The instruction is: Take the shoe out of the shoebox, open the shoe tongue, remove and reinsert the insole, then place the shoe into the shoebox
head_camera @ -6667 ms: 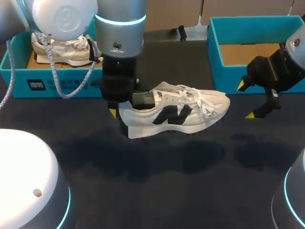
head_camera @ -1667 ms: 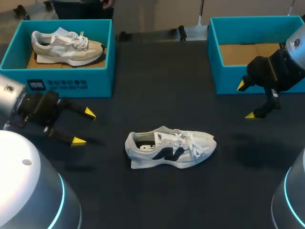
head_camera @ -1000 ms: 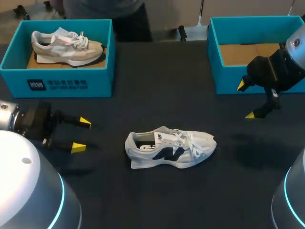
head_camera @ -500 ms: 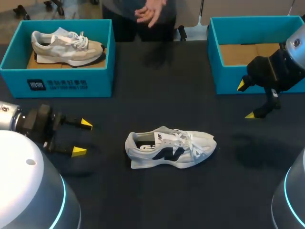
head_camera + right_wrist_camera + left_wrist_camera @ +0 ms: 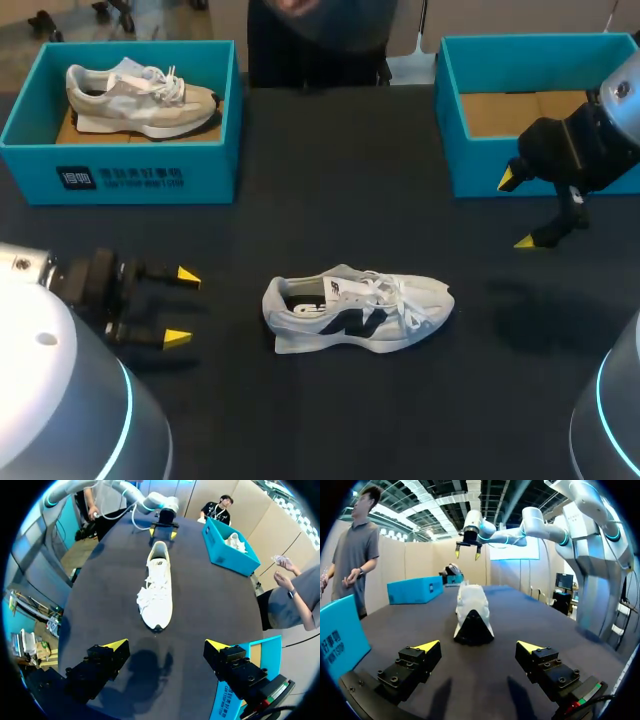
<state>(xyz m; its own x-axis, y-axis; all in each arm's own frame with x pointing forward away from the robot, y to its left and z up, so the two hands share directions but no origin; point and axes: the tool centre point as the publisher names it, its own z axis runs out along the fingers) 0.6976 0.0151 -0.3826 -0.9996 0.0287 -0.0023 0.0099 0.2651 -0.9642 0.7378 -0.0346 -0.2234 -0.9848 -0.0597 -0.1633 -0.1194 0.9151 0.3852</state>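
Shoe [image 5: 355, 312] sits out on tabletop [image 5: 330, 200], so tongue step looks next; left fingers [image 5: 187, 277] and right fingers [image 5: 524, 241] both open, empty. One should pin heel, other lift tongue

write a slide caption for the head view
One shoe on the table between the open left gripper and open right gripper; right shoebox looks empty, left shoebox holds a second shoe.

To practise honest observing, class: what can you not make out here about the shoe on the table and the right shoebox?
Insole: head view, the inside of the shoe is dark, so its state is unclear.
Tongue and laces: left wrist view, the shoe's own heel faces the camera and hides them.
Right shoebox: head view, cut off by the edge and partly behind the right arm.
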